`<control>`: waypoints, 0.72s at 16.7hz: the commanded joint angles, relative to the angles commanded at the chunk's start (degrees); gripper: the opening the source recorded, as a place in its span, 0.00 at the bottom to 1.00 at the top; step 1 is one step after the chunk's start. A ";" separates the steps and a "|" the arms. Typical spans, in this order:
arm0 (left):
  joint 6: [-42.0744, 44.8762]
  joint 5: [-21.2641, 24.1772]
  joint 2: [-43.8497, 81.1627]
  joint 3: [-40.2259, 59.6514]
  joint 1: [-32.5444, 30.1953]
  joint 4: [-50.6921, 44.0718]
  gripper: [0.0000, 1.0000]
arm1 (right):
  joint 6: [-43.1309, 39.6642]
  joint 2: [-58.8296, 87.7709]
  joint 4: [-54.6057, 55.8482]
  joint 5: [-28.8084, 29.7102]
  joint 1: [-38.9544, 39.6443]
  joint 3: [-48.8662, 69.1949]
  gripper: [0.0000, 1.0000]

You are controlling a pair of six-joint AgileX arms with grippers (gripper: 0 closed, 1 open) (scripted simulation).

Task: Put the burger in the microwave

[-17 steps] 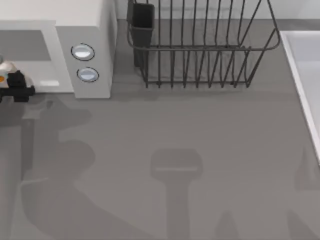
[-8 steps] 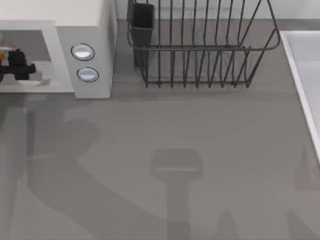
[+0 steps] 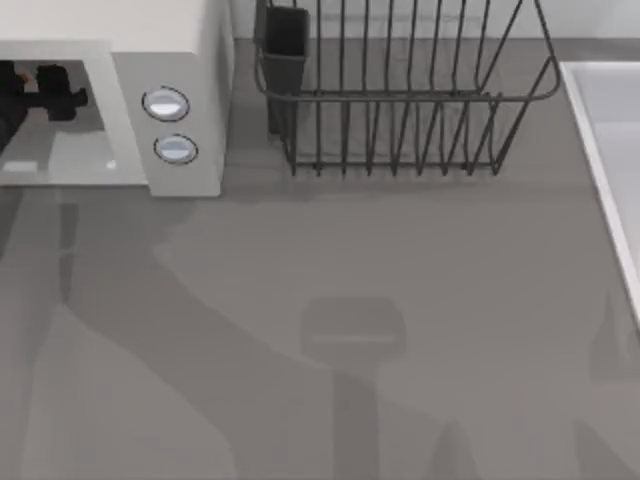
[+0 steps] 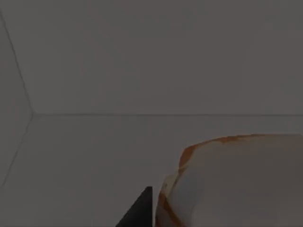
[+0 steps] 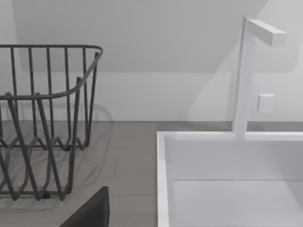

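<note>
Top view: left hand (image 3: 45,88) deeper inside the microwave (image 3: 170,60) than 0.5 s ago, grasping the burger (image 4: 236,179).

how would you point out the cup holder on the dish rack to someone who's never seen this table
Start at the white microwave at the table's far left, then look right to the dark wire dish rack. The cup holder is the box hanging on the rack's left end, nearest the microwave; it has solid dark walls, where the rack is open wire.

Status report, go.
Left gripper inside the microwave cavity, holding the burger above its floor. Right arm parked near the sink. Nothing blocking.
</note>
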 joint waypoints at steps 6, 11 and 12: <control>-0.29 -0.37 6.97 9.41 -0.87 -4.97 0.00 | 0.00 0.00 0.00 0.00 0.00 0.00 1.00; -0.33 -0.43 8.72 9.40 -1.00 -6.42 0.00 | 0.00 0.00 0.00 0.00 0.00 0.00 1.00; -0.33 -0.43 8.72 9.40 -1.00 -6.42 0.00 | 0.00 0.00 0.00 0.00 0.00 0.00 1.00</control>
